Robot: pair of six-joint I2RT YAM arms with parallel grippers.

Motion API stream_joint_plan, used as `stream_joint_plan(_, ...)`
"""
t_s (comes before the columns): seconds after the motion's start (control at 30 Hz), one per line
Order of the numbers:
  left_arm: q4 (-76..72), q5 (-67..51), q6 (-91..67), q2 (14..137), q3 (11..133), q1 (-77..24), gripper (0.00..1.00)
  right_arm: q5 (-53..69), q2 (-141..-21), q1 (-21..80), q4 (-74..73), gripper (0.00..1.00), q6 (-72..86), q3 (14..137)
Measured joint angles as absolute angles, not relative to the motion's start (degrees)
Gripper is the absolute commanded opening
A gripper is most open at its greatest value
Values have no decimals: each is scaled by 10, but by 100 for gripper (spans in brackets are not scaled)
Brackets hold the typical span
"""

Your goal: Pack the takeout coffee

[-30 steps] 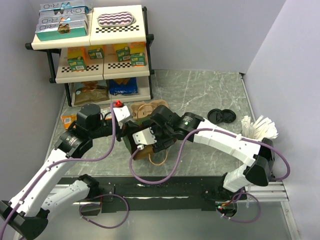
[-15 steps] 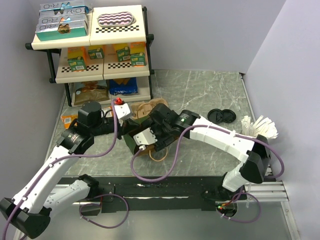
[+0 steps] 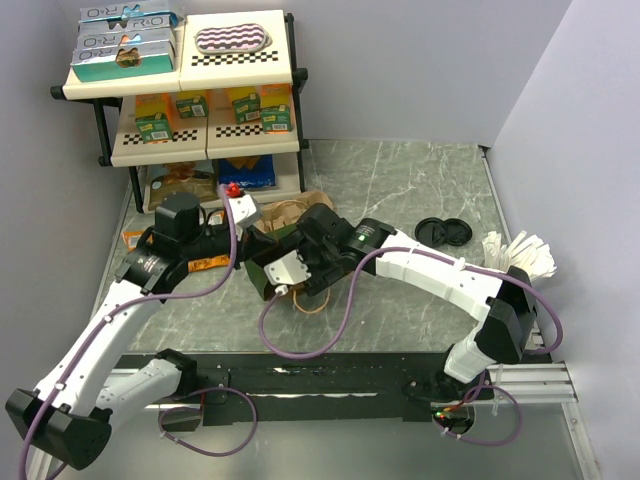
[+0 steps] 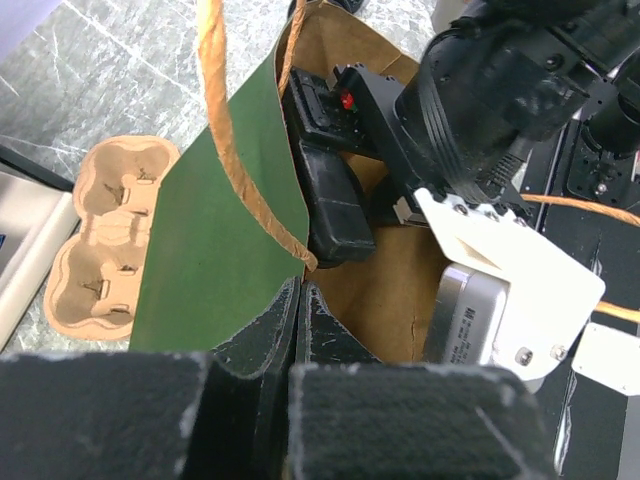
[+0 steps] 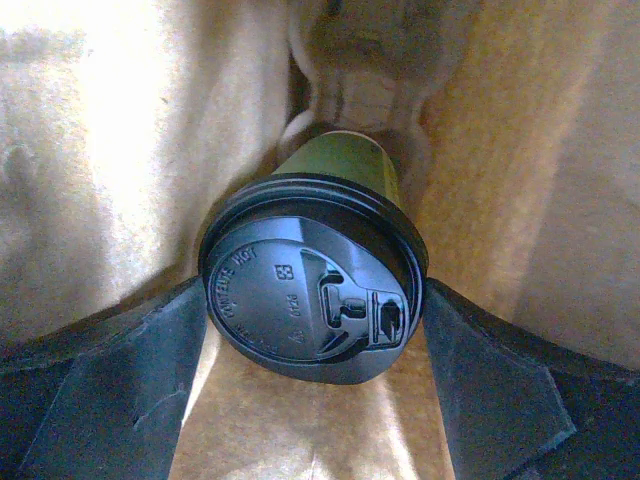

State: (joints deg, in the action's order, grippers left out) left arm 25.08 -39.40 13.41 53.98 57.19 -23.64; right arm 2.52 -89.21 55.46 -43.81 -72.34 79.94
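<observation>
The right gripper (image 5: 314, 325) is clamped on the small green paper cup (image 5: 345, 165). Its two dark fingers (image 5: 110, 380) press the rim of the round black lid (image 5: 310, 295) from either side, and the lid fills the whole gap between them. The cup is tilted with its lid toward the wrist camera, deep inside the green-and-brown paper bag (image 4: 205, 250). The bag's brown walls stand just beside the outer faces of both fingers, so there is little room to either side. Past the cup's base is a pale moulded shape (whether it lies inside the bag cannot be told). The left gripper (image 4: 297, 300) is closed tight on the near edge of the bag's green wall and holds the mouth apart. The right arm's black wrist (image 4: 490, 90) takes up most of that opening. The bag's twisted orange paper handle (image 4: 235, 150) hangs across the green wall. The brown moulded-pulp cup carrier (image 4: 105, 240) lies on the table just beside the bag's green side, between it and the cream-shelved black rack (image 3: 200, 100). To the right of the bag, the grey marbled table (image 3: 400, 180) lies bare as far as two flat black lids (image 3: 443, 230), which sit well apart from the bag.
</observation>
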Motion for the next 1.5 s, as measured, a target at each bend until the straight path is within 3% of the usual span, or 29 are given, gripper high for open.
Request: stream_joint_plan(1.5, 285, -433, 143, 573, 601, -206, 1, 39, -921, 534, -382, 0, -725, 799)
